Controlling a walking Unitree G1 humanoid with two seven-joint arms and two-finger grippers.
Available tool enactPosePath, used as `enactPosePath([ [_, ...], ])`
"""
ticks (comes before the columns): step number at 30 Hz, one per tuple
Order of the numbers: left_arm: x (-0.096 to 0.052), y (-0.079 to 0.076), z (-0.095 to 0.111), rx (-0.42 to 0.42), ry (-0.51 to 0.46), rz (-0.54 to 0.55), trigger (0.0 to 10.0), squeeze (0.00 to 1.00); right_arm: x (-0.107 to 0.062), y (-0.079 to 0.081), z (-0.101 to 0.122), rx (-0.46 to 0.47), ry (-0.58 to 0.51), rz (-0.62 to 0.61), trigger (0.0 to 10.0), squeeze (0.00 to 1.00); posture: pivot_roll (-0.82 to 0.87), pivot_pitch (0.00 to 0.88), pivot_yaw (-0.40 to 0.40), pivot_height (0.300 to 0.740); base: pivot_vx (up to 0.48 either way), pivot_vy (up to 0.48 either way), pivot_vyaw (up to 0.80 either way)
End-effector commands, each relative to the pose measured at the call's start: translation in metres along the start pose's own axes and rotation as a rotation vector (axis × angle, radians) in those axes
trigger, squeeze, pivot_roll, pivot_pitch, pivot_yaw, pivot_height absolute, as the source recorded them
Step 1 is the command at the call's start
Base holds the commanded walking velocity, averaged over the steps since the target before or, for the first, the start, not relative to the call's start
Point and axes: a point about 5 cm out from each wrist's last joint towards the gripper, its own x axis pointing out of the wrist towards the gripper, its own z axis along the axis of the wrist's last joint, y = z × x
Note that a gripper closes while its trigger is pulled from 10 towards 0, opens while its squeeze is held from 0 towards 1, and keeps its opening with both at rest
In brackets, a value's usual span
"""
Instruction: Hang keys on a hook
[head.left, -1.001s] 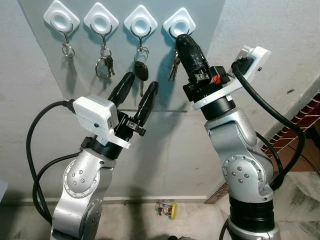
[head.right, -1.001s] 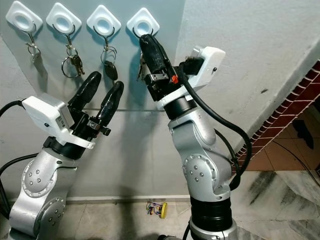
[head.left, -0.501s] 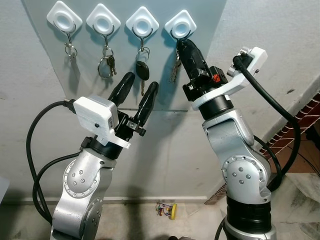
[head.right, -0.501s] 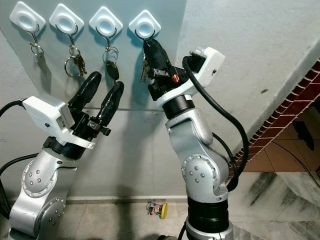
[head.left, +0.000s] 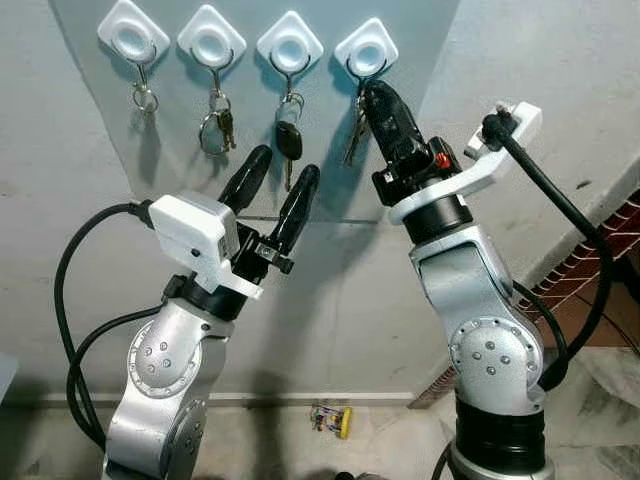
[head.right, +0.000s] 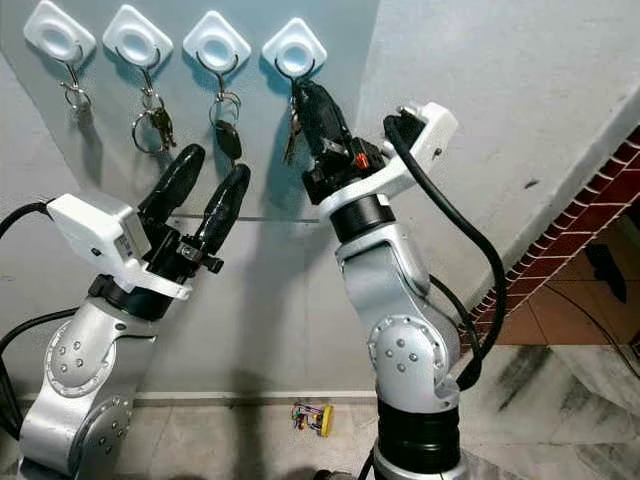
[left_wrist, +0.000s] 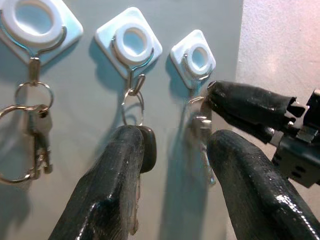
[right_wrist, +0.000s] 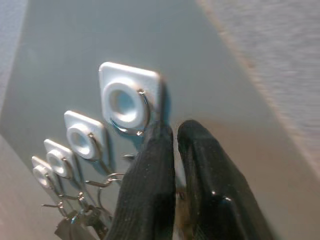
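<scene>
a grey wall panel (head.left: 180, 150) carries four white hooks (head.left: 211, 37) in a row, each with keys (head.left: 214, 128) hanging from it.

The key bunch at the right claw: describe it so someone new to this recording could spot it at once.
On the grey wall panel, four white diamond-shaped hooks sit in a row. The key bunch hangs under the rightmost hook, nearest the panel's right edge. Unlike the other three sets, it is slim silver keys with the right claw closed right beside it, while the left claw hovers open lower down.
</scene>
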Motion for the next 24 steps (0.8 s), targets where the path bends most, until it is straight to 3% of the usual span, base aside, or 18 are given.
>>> enactPosePath([
  [1, -0.001, -0.003, 0.005, 0.0, -0.018, -0.004, 10.0, 0.0, -0.002, -0.002, -0.002, 0.071, -0.037, -0.043, 10.0, 1.0, -0.01, 0.126, -0.07, 0.74, 0.0, 0.0, 0.0],
  [10, -0.001, -0.005, 0.004, -0.005, -0.017, -0.009, 10.0, 0.0, -0.003, -0.003, 0.0, 0.041, -0.039, -0.042, 10.0, 1.0, -0.01, 0.122, -0.07, 0.74, 0.0, 0.0, 0.0],
  [11, -0.001, -0.004, 0.004, -0.005, -0.016, -0.008, 10.0, 0.0, -0.004, -0.002, 0.001, 0.007, -0.042, -0.013, 10.0, 0.0, -0.01, 0.122, -0.07, 0.74, 0.0, 0.0, 0.0],
  [13, -0.001, -0.004, 0.004, -0.006, -0.016, -0.007, 10.0, 0.0, -0.006, -0.001, 0.001, -0.039, -0.044, 0.023, 10.0, 0.0, -0.02, 0.123, -0.069, 0.74, 0.0, 0.0, 0.0],
  [16, -0.002, -0.005, 0.003, -0.009, -0.01, -0.012, 10.0, 0.0, -0.02, -0.001, -0.007, -0.26, 0.025, 0.127, 10.0, 0.0, -0.02, 0.128, -0.067, 0.74, 0.0, 0.0, 0.0],
  [21, -0.003, -0.005, 0.002, -0.01, -0.006, -0.015, 10.0, 0.0, -0.032, -0.006, -0.01, -0.297, 0.052, 0.148, 10.0, 0.0, -0.02, 0.131, -0.067, 0.74, 0.0, 0.0, 0.0],
  [24, -0.005, -0.004, -0.001, -0.012, 0.006, -0.013, 10.0, 0.0, -0.048, -0.013, -0.022, -0.384, 0.133, 0.157, 10.0, 0.0, -0.02, 0.136, -0.065, 0.74, 0.0, 0.0, 0.0],
])
